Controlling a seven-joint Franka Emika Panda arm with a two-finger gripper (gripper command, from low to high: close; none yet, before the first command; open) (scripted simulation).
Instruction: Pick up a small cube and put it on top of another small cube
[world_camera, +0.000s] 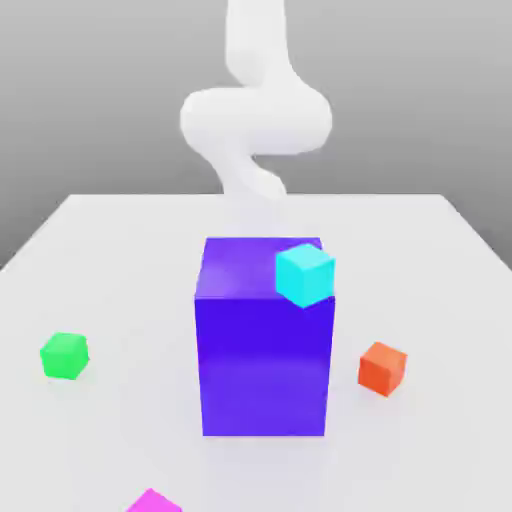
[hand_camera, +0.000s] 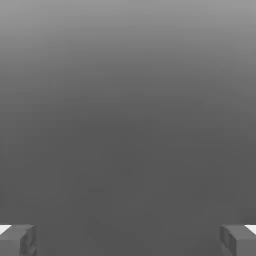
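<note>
We see the fingers (hand_camera: 17, 240) spread wide apart, grasping nothing. On the white counter (world_camera: 120, 260) a tall purple block (world_camera: 262, 350) carries a cyan cube (world_camera: 305, 274) at its top edge. A green cube (world_camera: 65, 355), an orange cube (world_camera: 383, 367) and a pink cube (world_camera: 152, 502) lie apart around it.

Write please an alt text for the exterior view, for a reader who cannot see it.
A large blue-purple block stands mid-table with a small cyan cube at its top edge. A green cube lies to the exterior view's left, an orange cube to its right, a magenta cube in front; a white robot arm rises behind.
</note>
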